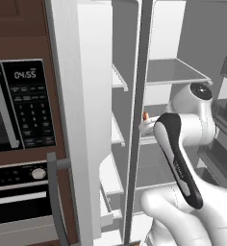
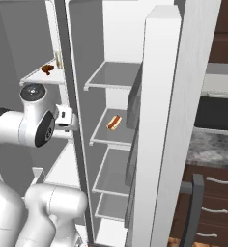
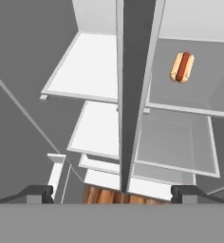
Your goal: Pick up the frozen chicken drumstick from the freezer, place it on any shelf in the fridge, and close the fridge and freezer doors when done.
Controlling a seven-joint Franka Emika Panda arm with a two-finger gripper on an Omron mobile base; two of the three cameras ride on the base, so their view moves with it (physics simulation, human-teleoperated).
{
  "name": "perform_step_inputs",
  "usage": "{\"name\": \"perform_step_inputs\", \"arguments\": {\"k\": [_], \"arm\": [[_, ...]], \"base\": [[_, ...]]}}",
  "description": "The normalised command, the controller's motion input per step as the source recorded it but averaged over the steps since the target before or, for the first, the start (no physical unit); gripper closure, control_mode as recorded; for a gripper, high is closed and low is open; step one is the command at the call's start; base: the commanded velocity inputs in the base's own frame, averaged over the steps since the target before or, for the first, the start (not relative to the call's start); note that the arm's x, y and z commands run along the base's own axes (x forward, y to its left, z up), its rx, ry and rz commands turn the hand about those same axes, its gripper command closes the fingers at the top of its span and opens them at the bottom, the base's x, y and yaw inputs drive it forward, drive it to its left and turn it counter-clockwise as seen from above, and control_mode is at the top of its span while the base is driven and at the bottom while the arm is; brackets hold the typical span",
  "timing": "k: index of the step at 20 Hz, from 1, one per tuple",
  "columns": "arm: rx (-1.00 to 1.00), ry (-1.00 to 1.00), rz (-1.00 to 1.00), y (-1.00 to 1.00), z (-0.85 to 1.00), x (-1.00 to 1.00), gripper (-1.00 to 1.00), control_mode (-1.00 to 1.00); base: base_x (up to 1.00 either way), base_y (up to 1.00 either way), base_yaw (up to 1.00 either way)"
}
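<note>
The frozen chicken drumstick (image 2: 47, 70) is a small brown lump lying on an upper shelf of the freezer (image 2: 36, 77). My gripper (image 3: 111, 192) is open, nothing between its fingertips (image 3: 38, 192). It hangs lower than the drumstick, in front of the grey divider (image 2: 75, 111) between freezer and fridge (image 2: 116, 77). In the hand view I look down the divider (image 3: 133, 95), with white freezer shelves (image 3: 85, 71) on the left and a grey fridge shelf (image 3: 180, 137) on the right. Both doors stand open: the freezer door (image 1: 81, 120) and the fridge door (image 2: 169, 120).
A hot dog (image 2: 114, 122) (image 3: 182, 67) lies on a middle fridge shelf (image 2: 106, 137). Dark bins (image 1: 226, 101) line the fridge door. A black microwave (image 1: 19, 105) and oven sit left of the freezer door. A small pale item (image 2: 59, 60) stands by the drumstick.
</note>
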Motion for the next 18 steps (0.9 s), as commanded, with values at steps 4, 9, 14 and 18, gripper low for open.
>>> {"name": "perform_step_inputs", "arguments": {"k": [4, 9, 14, 18], "arm": [[0.00, 0.00, 0.00, 0.08, 0.00, 0.00, -1.00, -1.00], [0.00, 0.00, 0.00, 0.20, 0.00, 0.04, -1.00, -1.00], [0.00, 0.00, 0.00, 0.17, 0.00, 0.13, -1.00, -1.00], [0.00, -0.02, 0.00, 0.23, 0.16, 0.09, -1.00, -1.00]], "base": [[0.00, 0.00, 0.00], [0.00, 0.00, 0.00], [0.00, 0.00, 0.00], [0.00, 0.00, 0.00]]}}
